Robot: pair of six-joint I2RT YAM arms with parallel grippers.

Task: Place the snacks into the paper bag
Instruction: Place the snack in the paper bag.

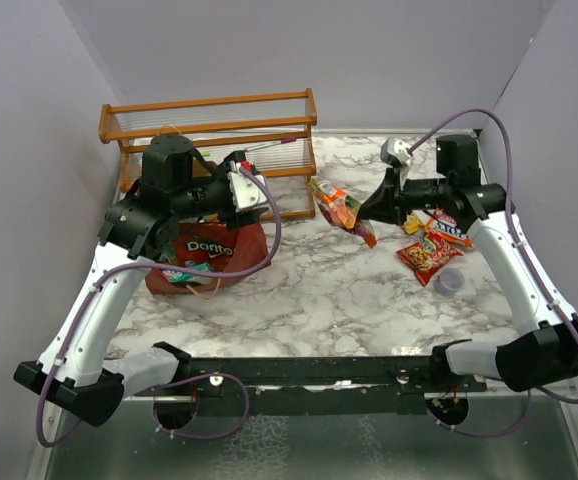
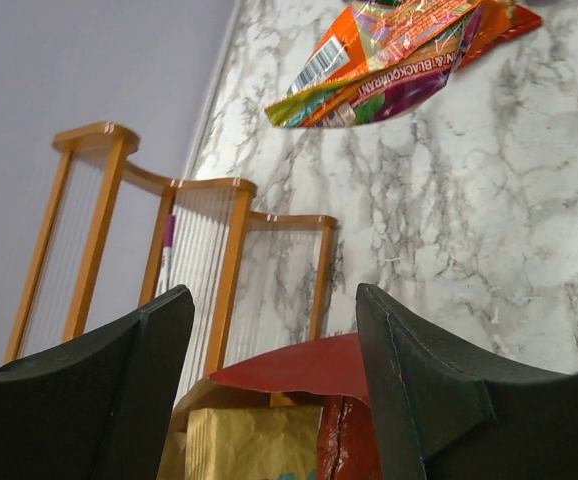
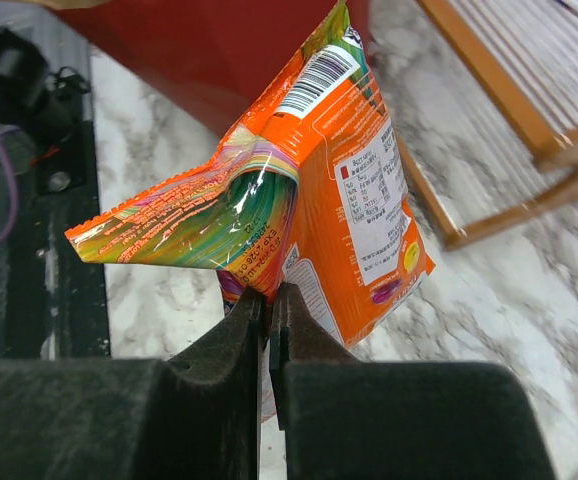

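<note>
My right gripper [image 3: 267, 300] reaches inward above the table [image 1: 319, 290], pinched tight on the orange packet [image 3: 339, 200]. My left gripper [image 2: 274, 300] hangs over the paper bag [image 1: 252, 245] at far left, jaws apart, nothing between them.

Robotics lab test cell. Plain lilac walls [image 1: 369, 60] enclose a marble-pattern counter [image 1: 349, 290] on three sides. A left arm [image 1: 94, 310] and a right arm [image 1: 514, 265] are bolted to a black rail [image 1: 319, 370] at its near edge, with exposed purple cables [image 1: 469, 112]. Props: snacks [image 1: 429, 255], wooden rack [image 1: 209, 102].
</note>
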